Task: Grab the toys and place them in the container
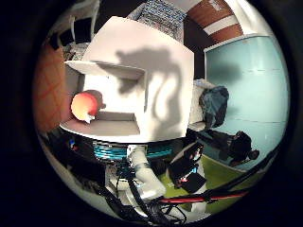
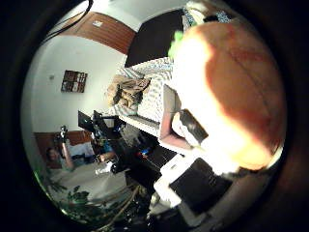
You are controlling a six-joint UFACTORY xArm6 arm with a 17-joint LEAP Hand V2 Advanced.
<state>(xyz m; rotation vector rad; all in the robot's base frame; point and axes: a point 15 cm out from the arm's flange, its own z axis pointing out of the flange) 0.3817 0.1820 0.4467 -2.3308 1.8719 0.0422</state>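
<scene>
An orange toy (image 2: 231, 87), rounded, with a green leaf (image 2: 176, 41) at one end, fills much of the thumb-side view, so it sits right against the palm of the robot hand (image 2: 198, 186). White and black fingers (image 2: 192, 126) lie against its lit flank. The robot hand is grasping this toy, which is held well above the white tabletop (image 1: 165, 42).

The little-finger-side view looks down on that tabletop. Taking the arm's base as six o'clock, the white container (image 1: 118, 71) stands at about nine o'clock, at the edge. It is an open box with low walls. A second, red-orange toy (image 1: 84, 106) lies inside it, at the outer end, touching the wall.

A dark shadow (image 1: 156, 80) of the robot hand falls on the bare surface just beside the container, toward the middle of the tabletop, and its edge crosses the nearest wall. The held toy is well apart from both the container and the toy in it.
</scene>
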